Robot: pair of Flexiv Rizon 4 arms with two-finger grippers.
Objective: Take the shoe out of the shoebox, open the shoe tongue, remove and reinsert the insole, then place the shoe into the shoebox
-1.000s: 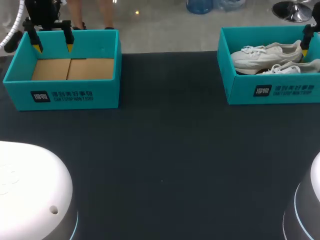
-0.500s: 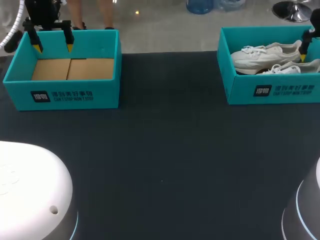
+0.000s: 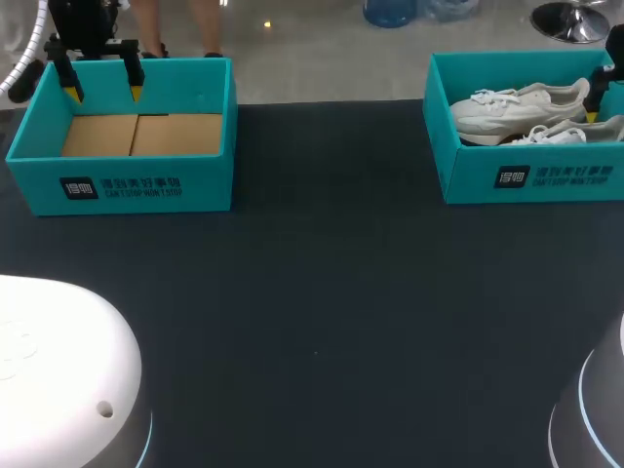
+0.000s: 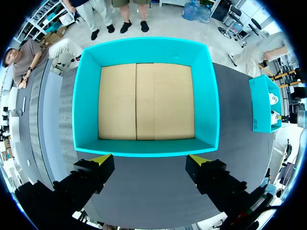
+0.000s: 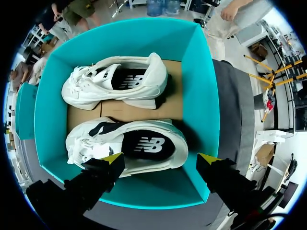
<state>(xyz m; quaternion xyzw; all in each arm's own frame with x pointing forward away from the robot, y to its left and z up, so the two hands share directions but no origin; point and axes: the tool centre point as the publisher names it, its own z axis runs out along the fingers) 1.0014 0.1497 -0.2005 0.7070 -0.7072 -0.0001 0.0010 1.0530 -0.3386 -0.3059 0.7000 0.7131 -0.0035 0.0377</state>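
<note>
A white shoe (image 5: 127, 146) lies in the teal shoebox (image 5: 201, 96) directly under the right gripper (image 5: 160, 158), whose fingers are spread wide and grip nothing. A second shoe (image 5: 117, 84) lies just ahead of the gripper, beside the first. The left gripper (image 4: 149, 158), likewise spread and holding nothing, hangs over the near wall of a second teal box (image 4: 86, 120) on the dark table (image 3: 322, 292).

Bright, even overhead light falls on the matte dark table (image 3: 322, 292), with soft shadows inside the shoebox (image 5: 204, 96).
</note>
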